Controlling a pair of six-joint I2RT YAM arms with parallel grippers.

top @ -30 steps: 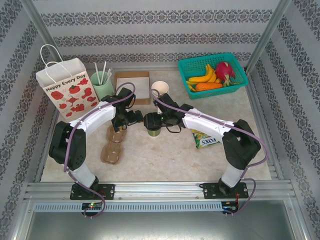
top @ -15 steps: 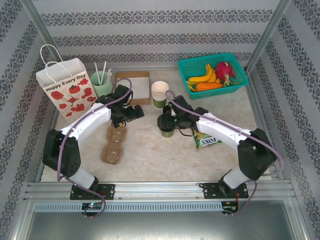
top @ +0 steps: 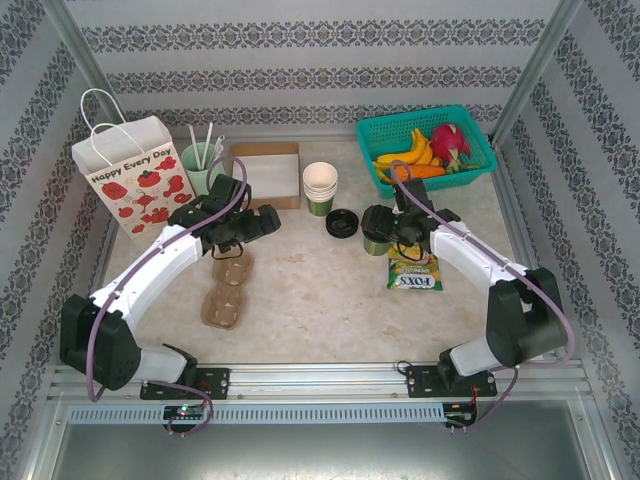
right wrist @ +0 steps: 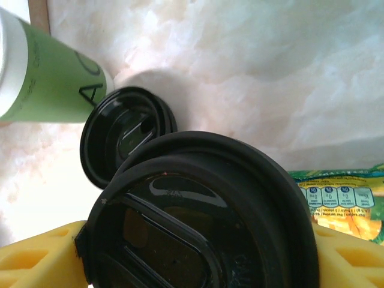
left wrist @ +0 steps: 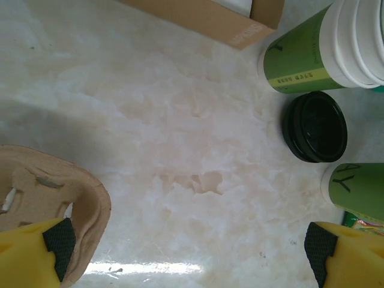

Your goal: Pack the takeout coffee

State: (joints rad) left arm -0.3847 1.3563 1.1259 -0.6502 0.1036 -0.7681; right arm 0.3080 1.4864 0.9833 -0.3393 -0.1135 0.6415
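Clasping the takeout coffee point(right wrist: 204, 222) beside a loose lid point(right wrist: 114, 138), right gripper point(top: 378, 232), left gripper point(left wrist: 187, 243) wide open, empty, over bare table point(left wrist: 180, 150)

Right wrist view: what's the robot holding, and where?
The small dark green paper cup with a round black plastic lid, pinched at its sides under the lid by the jaws of the right gripper.

We are seeing a black lid point(left wrist: 315, 126) lying flat; stacked cups point(left wrist: 318, 51) are standing just above it, the green takeout cup point(left wrist: 357, 189) just below, a cardboard carrier point(left wrist: 66, 192) well to its left.
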